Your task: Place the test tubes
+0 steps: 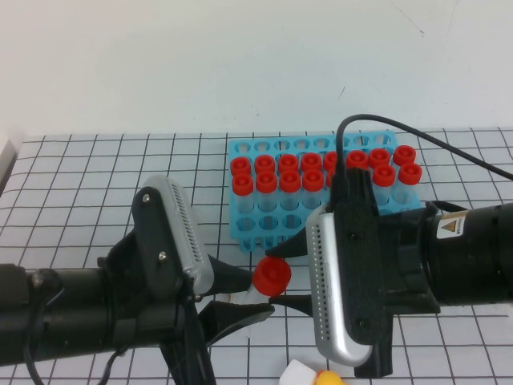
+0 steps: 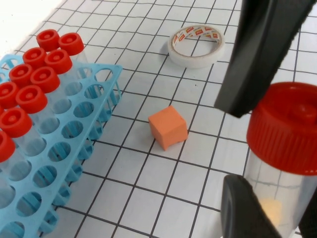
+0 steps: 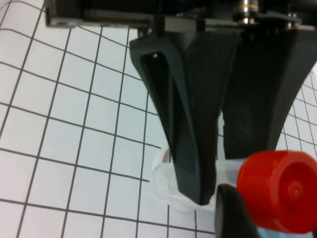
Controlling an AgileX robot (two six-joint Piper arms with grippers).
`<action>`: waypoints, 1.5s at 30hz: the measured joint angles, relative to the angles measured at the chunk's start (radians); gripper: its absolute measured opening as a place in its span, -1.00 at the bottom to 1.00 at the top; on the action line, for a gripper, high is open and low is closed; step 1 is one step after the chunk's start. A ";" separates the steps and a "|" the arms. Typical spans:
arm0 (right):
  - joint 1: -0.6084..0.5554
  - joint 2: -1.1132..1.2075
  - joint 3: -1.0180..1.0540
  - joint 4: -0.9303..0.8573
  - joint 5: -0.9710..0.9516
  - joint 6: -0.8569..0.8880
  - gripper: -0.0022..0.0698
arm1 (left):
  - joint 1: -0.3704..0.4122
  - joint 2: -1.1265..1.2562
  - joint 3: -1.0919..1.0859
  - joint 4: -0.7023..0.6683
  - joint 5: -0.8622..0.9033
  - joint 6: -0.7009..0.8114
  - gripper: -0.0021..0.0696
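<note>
- Right gripper [image 1: 271, 279], table centre: clamped on test tube [image 1: 273, 274] at its capped end.
- Left gripper [image 1: 258, 297]: at tube's 8 o'clock, about the clear body; hold cannot be told.
- Rack [image 1: 248, 230]: 12 o'clock of tube, nearest holes vacant.
- Test tube: long axis 2-to-8 o'clock.

Blue rack [image 2: 112, 70] on the gridded counter [image 2: 163, 183]. Racked tubes [image 2: 37, 79] with red caps fill the middle rows, and the other wells are open. Orange cube [image 2: 168, 127] sits just beside the rack, with a tape roll [image 2: 196, 45] well past it. Close to the lens is a loose tube [image 2: 292, 134] with a red cap and clear body. Left pincer [image 2: 275, 215] straddles the body. Right pincer's finger [image 2: 260, 54] touches the cap.
</note>
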State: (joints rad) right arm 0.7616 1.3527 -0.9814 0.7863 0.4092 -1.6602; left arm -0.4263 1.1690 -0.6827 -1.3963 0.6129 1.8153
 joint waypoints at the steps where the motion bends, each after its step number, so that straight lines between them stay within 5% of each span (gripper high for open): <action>1: 0.000 0.000 0.000 0.003 -0.002 0.000 -0.09 | 0.000 0.000 0.000 0.000 0.000 0.000 -0.36; 4: 0.000 0.000 0.000 0.025 -0.002 0.000 0.00 | 0.000 0.000 0.000 -0.009 0.000 0.000 -0.36; 9: 0.000 -0.023 0.000 0.044 0.007 0.000 0.63 | 0.000 0.000 0.000 -0.100 -0.009 0.048 -0.36; 13: 0.000 -0.098 0.000 0.047 -0.002 0.007 0.70 | 0.000 0.000 0.000 -0.234 -0.019 0.141 -0.36; 18: 0.000 -0.222 0.000 -0.032 -0.028 0.184 0.41 | 0.000 0.025 -0.012 -0.283 -0.007 0.271 -0.36; 26: 0.000 -0.311 0.000 -0.537 0.252 0.816 -0.76 | 0.000 0.154 -0.100 -0.286 0.131 0.276 -0.36; 36: 0.000 -0.431 0.198 -0.907 0.359 1.323 -0.92 | 0.000 0.336 -0.343 -0.286 0.157 0.161 -0.36; 45: 0.000 -0.755 0.480 -0.947 0.240 1.390 -0.92 | 0.000 0.477 -0.488 -0.286 0.141 0.041 -0.36</action>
State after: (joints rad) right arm 0.7616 0.5979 -0.5018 -0.1610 0.6488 -0.2703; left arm -0.4263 1.6460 -1.1705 -1.6822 0.7535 1.8560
